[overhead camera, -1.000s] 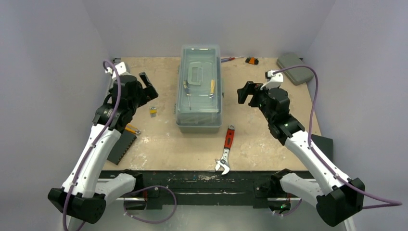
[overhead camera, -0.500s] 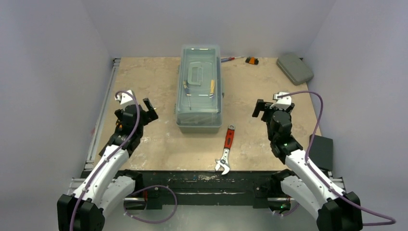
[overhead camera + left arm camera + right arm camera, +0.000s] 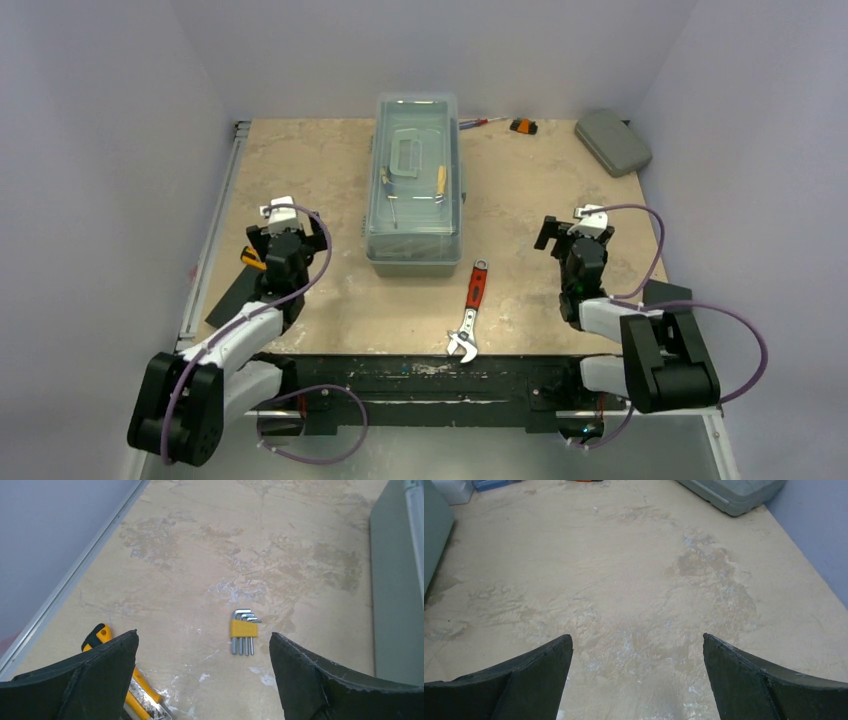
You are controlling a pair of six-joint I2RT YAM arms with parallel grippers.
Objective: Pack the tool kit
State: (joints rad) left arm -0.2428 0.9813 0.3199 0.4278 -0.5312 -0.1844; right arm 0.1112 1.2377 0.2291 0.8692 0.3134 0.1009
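Scuffed beige tabletop is bearing a yellow-sleeved steel hex-key set lengthwise ahead of the left gripper (gaping, empty).

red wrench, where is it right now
In the top view the red wrench lies just right of centre, between the toolbox and the table's near edge.

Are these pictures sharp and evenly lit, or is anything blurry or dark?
Top view: soft, even light, faint shadows by the toolbox. Left wrist view: hex keys sharp, left claw dark and soft-edged. Right wrist view: table evenly lit, no glare.
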